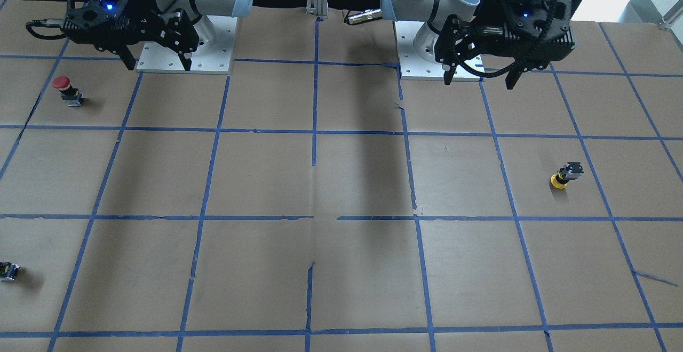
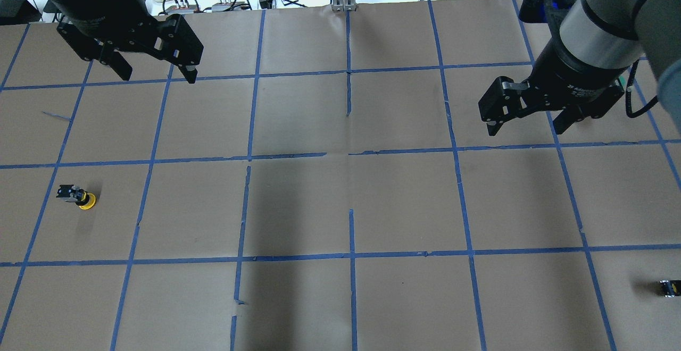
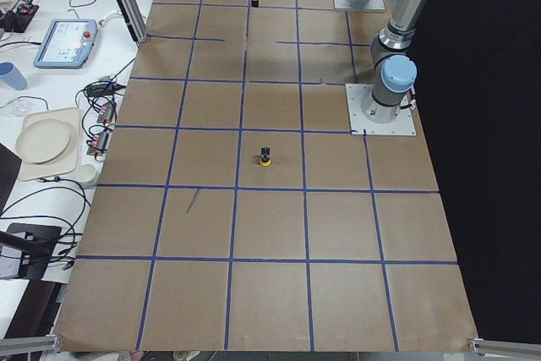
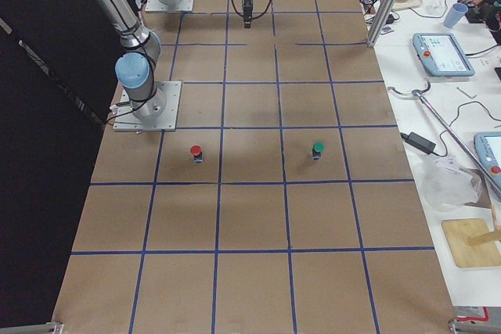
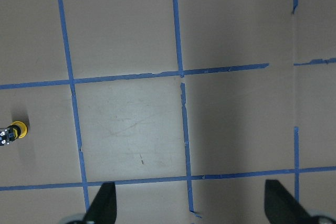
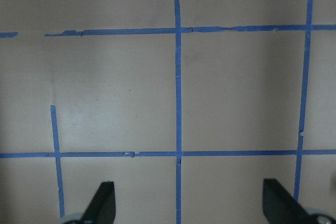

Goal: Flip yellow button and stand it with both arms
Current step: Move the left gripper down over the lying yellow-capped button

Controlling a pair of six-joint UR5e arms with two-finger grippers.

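Note:
The yellow button (image 1: 564,176) rests on the paper with its yellow cap down and its black-and-grey body up. It also shows in the overhead view (image 2: 80,197), the exterior left view (image 3: 265,158) and at the left edge of the left wrist view (image 5: 12,131). My left gripper (image 2: 158,76) is open and empty, high above the table and well away from the button; it also shows in the front view (image 1: 479,81). My right gripper (image 2: 526,128) is open and empty on the other side, also in the front view (image 1: 158,66).
A red-capped button (image 1: 66,90) stands near the right arm's base. Its black-and-yellow body shows at the overhead view's right edge. A green-capped button (image 4: 317,149) shows in the exterior right view. Blue tape lines grid the brown paper.

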